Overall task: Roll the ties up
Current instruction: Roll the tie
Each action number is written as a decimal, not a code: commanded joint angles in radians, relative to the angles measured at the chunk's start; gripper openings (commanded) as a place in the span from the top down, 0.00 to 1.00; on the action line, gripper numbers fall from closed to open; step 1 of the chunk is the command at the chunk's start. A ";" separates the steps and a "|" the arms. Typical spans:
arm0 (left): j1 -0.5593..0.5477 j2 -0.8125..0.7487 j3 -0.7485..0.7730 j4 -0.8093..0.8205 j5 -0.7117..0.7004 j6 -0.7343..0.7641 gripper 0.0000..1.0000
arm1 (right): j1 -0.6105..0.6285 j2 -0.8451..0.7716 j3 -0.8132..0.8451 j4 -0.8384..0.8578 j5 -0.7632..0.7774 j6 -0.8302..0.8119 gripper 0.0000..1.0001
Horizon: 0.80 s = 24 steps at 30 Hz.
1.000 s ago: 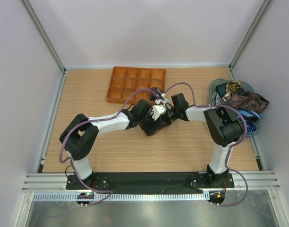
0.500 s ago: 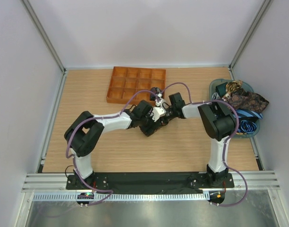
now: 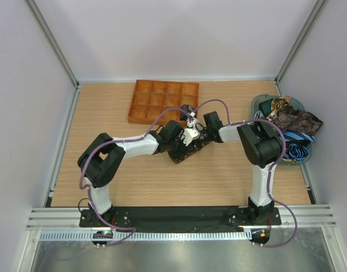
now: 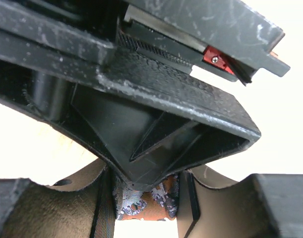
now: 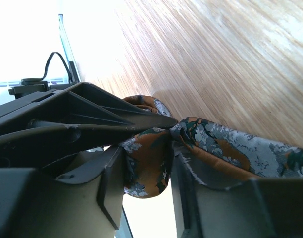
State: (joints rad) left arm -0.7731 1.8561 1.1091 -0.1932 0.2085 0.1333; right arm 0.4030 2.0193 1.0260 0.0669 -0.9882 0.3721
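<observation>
A paisley tie in orange, grey and dark tones is bunched between both grippers at the middle of the table. My left gripper is shut on a fold of it, the fabric touching both pads. My right gripper is shut on the same bundle, and a length of tie trails off to the right above the wood. From above, the left gripper and right gripper meet nose to nose, so little of the tie shows. More ties lie heaped in the basket.
An orange gridded tray lies behind the grippers; a small dark patterned coil sits at its near right corner. A teal basket stands at the right edge, a blue striped tie hanging over it. Both arms' cables loop above the grippers.
The left jaws have closed in onto the tie fold. The left elbow swung right and the right arm drew in toward the centre; the grippers stay pressed together.
</observation>
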 commanded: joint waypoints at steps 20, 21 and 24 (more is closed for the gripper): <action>-0.035 0.081 0.015 -0.137 -0.106 -0.035 0.79 | -0.073 -0.299 -0.072 -0.024 0.198 0.180 0.41; -0.035 0.081 0.015 -0.138 -0.106 -0.037 0.79 | -0.090 -0.315 -0.095 -0.007 0.200 0.186 0.40; -0.035 0.081 0.020 -0.141 -0.109 -0.037 0.78 | -0.151 -0.390 -0.141 0.017 0.218 0.208 0.40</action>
State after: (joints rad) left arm -0.8116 1.8790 1.1496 -0.2188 0.1417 0.1085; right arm 0.3012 1.7638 0.9058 -0.0002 -0.7433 0.5194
